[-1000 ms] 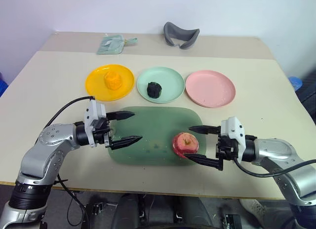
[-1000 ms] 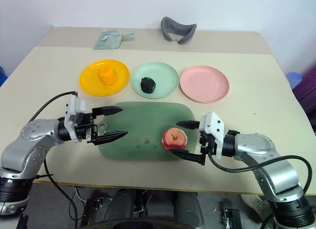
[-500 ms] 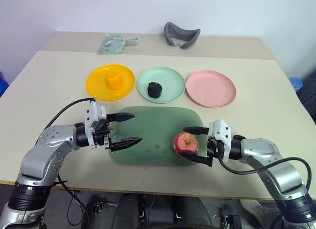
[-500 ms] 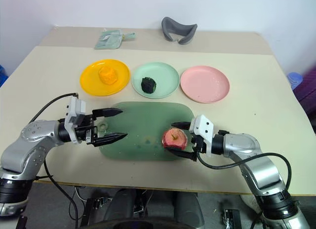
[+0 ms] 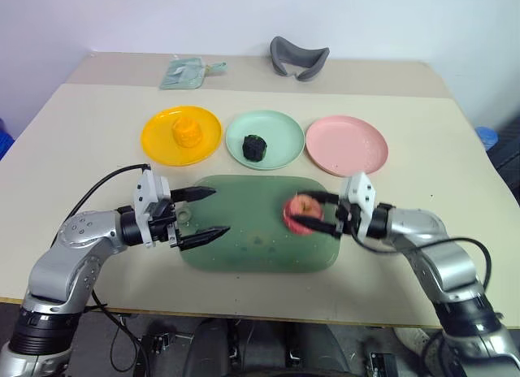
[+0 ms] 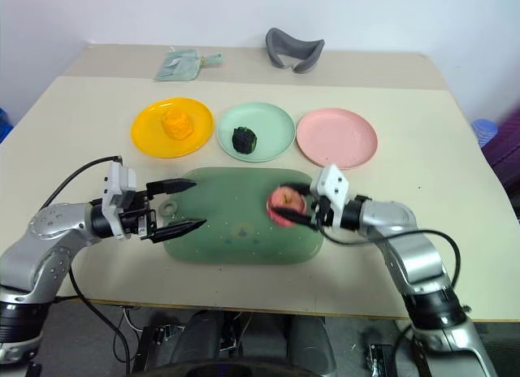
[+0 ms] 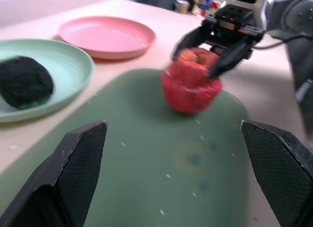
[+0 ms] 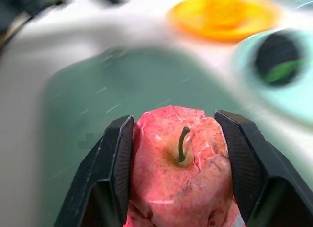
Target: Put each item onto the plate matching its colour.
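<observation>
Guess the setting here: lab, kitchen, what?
Probably a robot test room, not a kitchen: a bare beige table against a plain white wall, set with coloured toy plates, like the pink plate, and a green tray.

The apple [image 8: 181, 178] between the jaws looked wrinkled and matt, its pink-red skin creased like crumpled foam or paper, with a thin dark stem. The fingers [image 8: 115, 163] either side of it were black with a fine woven, carbon-like texture. Beneath them the tray [image 5: 244, 255] looked like translucent green plastic, smooth and faintly speckled. Beyond the jaws, the three plates [image 5: 345, 145] were smooth plastic with a soft sheen. The dark lump [image 7: 24, 82] was rough and knobbly. The table [image 5: 81, 141] was matt beige.
</observation>
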